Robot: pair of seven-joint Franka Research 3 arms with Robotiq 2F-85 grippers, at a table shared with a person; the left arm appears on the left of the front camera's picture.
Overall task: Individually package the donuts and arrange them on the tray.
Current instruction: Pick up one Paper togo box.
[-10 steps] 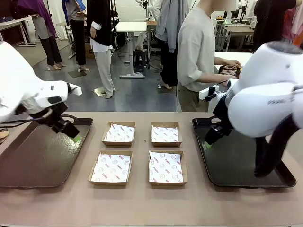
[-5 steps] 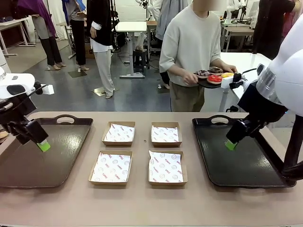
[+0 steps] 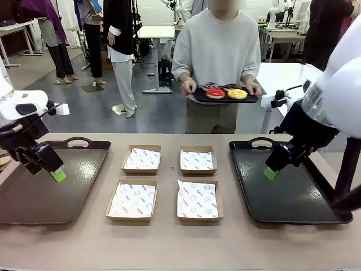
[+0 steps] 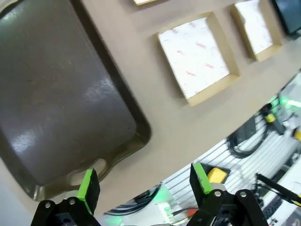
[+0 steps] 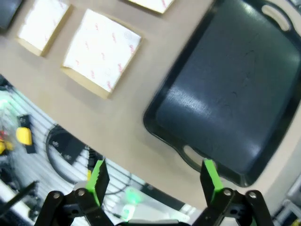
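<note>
Person (image 3: pixel 217 53) stood at the far side of the table (image 3: pixel 169 240), holding a dark plate (image 3: pixel 225 100) in both hands at chest height, well above the tabletop. All the donuts sat on that plate: red donut (image 3: pixel 215 92) and yellow donut (image 3: pixel 237 94) in front, two darker donuts (image 3: pixel 232 87) behind them, sprinkles too small to tell. Left gripper (image 3: pixel 56 174) hung by the near end of the left tray (image 3: pixel 34 200). In the left wrist view the left gripper (image 4: pixel 144 181) had its green pads wide apart with nothing between them, above the tray's handle end. Right gripper (image 3: pixel 271 173) hung by the near end of the right tray (image 3: pixel 293 200). In the right wrist view the right gripper (image 5: pixel 154 178) was likewise spread, gripping nothing. Four boxes lay two by two between the trays, paper liners showing: far-left box (image 3: pixel 142 159), far-right box (image 3: pixel 197 160), near-left box (image 3: pixel 132 200), near-right box (image 3: pixel 197 199). Neither gripper was near the donuts
</note>
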